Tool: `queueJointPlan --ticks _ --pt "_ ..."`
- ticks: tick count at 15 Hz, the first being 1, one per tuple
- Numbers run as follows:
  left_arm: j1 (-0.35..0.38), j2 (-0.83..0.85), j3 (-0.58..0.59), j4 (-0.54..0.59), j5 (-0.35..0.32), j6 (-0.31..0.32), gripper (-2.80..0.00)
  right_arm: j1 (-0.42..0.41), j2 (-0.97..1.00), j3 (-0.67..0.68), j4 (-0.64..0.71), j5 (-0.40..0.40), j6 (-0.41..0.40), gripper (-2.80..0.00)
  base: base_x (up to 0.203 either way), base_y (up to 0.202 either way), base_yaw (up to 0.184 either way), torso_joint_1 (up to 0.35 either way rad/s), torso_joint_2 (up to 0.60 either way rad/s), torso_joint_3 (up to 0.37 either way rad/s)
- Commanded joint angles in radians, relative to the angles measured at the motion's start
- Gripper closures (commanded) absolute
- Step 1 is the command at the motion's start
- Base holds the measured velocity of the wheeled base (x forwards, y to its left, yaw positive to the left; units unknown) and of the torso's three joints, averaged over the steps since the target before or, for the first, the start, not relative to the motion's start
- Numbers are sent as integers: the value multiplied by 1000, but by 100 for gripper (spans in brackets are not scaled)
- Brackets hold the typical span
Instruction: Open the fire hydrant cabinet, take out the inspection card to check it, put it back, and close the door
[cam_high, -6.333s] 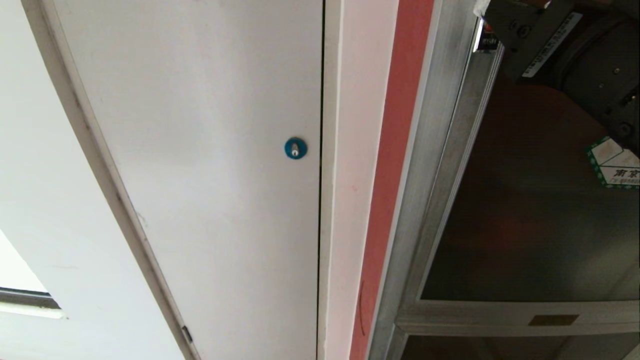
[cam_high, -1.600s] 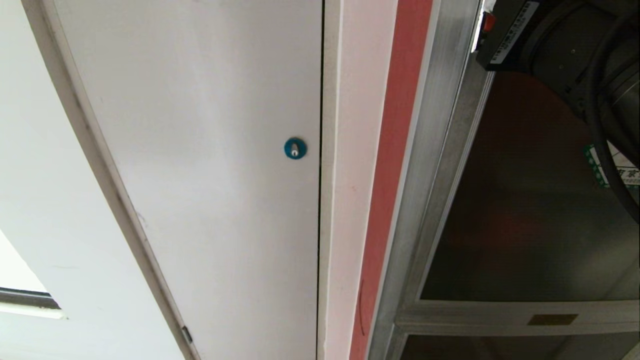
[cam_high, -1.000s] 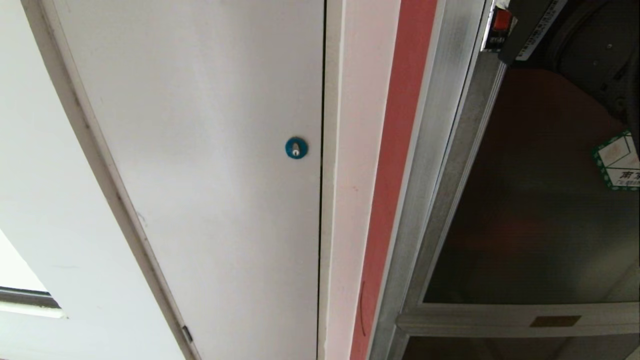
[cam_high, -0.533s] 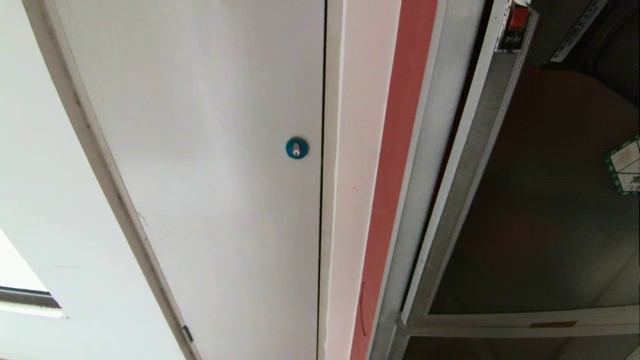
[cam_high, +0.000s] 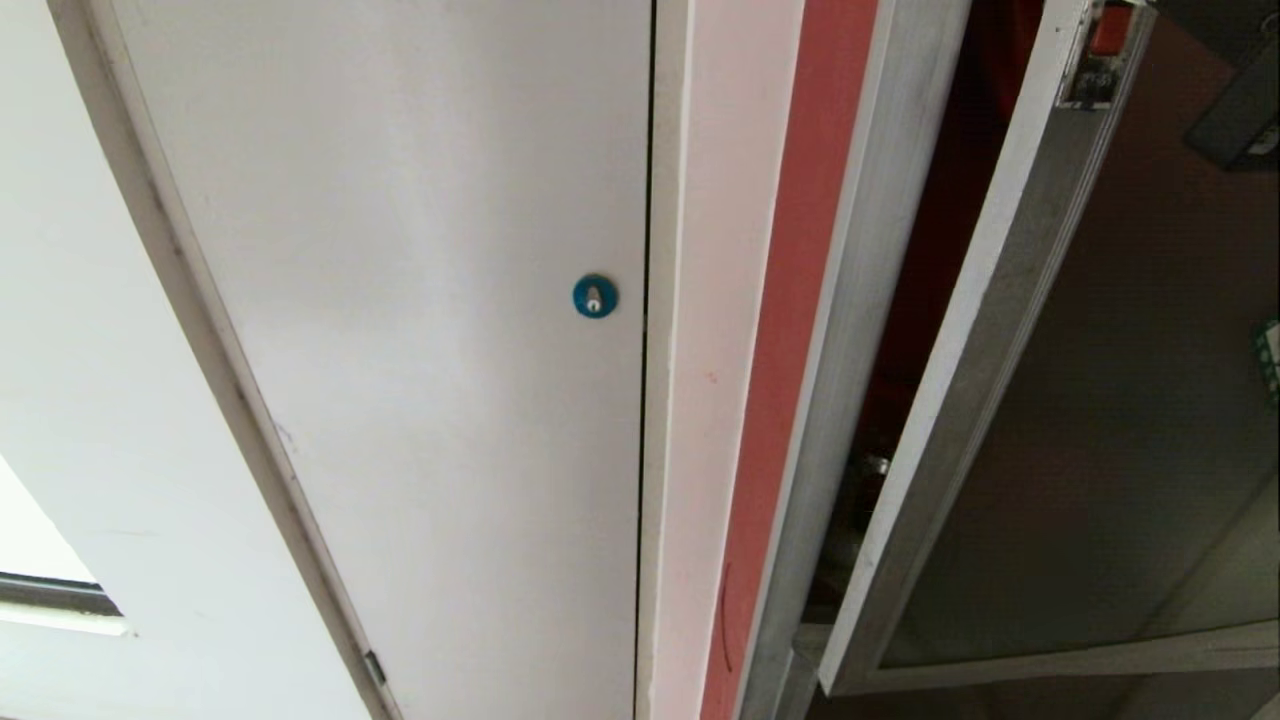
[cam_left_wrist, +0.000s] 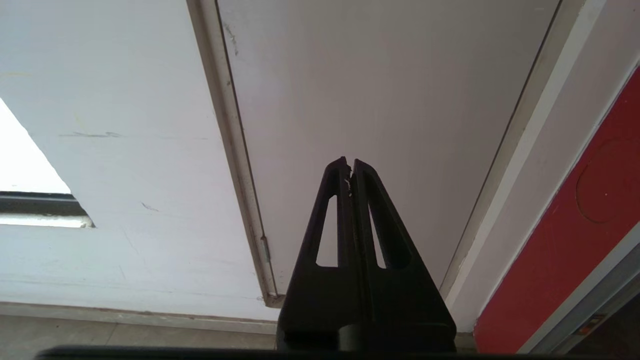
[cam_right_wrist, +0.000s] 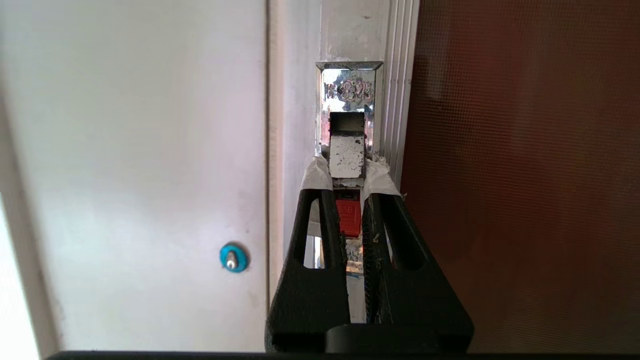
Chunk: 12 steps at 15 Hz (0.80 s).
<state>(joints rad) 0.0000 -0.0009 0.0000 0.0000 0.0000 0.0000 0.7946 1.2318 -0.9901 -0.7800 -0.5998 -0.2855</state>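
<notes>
The right tool (cam_right_wrist: 349, 175) is clamped on the small grey metal tab of the door (cam_high: 1130, 400) latch — its two white-taped fingertips (cam_right_wrist: 316, 174) pinch the tab from both sides, in a shiny metal latch plate (cam_right_wrist: 349, 95) set in the door's silver frame. In the head view the latch (cam_high: 1110, 28) sits at the far top corner of the door frame, and only a dark piece of the right arm (cam_high: 1235, 110) shows at the upper right edge.

The door, a dark tinted glass panel in a silver frame, stands swung partly out from the fire hydrant cabinet (cam_high: 860, 300), its free left edge apart from the cabinet's silver frame. Through the gap between them the cabinet's red inside shows near the top, and lower down something small and metallic (cam_high: 872, 465) — too little of it shows to tell what it is. The inspection card is not visible in any view. A green edge of a sticker (cam_high: 1270, 360) peeks in at the right border of the door glass.

Left of the cabinet run a red strip of wall (cam_high: 790, 330) and a white door (cam_high: 420, 330) with a round blue lock (cam_high: 595, 297).

The left tool (cam_left_wrist: 350, 165) hangs apart from all this, fingers pressed together on nothing, pointing at the lower part of the white door near the floor (cam_left_wrist: 125, 337).
</notes>
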Motion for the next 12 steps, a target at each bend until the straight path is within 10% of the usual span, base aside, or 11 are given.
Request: queueJointPlan --ticks 1,6,7,12 --pt "0 1 0 0 0 0 0 2 -41 10 1 -12 -1 0 0 0 0 0 0 0" --pt "0 1 0 0 0 0 0 2 -38 11 4 -12 -3 0 0 0 0 0 0 0" --pt "0 1 0 0 0 0 0 2 -38 10 4 -12 -4 -280 0 0 0 0 0 0" --pt "0 1 0 0 0 0 0 8 -41 13 5 -9 -24 -280 0 0 0 0 0 0"
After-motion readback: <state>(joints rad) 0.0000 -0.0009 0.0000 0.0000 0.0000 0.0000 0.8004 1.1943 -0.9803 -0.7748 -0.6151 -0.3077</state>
